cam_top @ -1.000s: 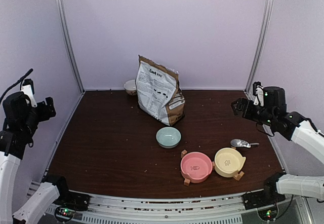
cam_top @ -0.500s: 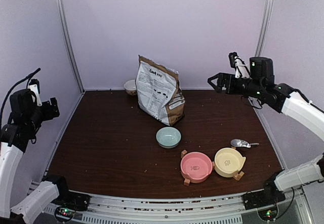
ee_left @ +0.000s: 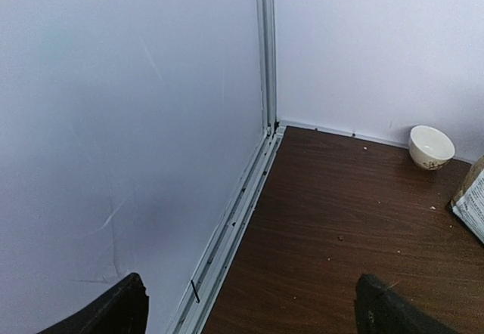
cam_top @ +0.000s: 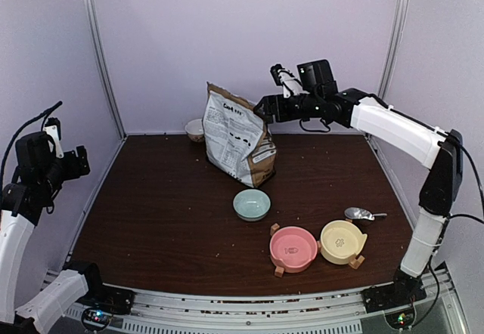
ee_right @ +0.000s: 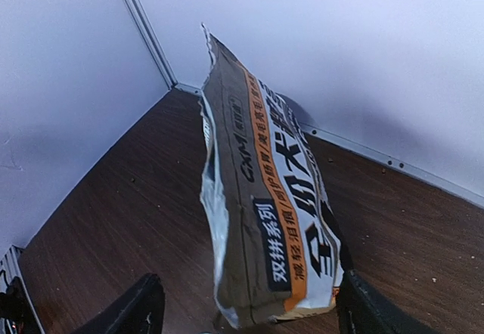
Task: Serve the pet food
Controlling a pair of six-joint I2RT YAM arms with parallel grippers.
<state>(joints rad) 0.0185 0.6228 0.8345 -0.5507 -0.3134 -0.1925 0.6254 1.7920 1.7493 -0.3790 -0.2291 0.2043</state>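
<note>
Paper bag (cam_top: 236, 134) stands upright just ahead of the right gripper (cam_top: 263, 110) — jaws wide, nothing held — left arm (cam_top: 30, 175) far off.

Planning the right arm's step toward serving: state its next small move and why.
Probably ease the right hand forward onto the top edge of the paper bag and close on it. The hand is open and level with the standing bag's torn top. In the wrist view its fingers sit either side of the bag, apparently not touching.
</note>
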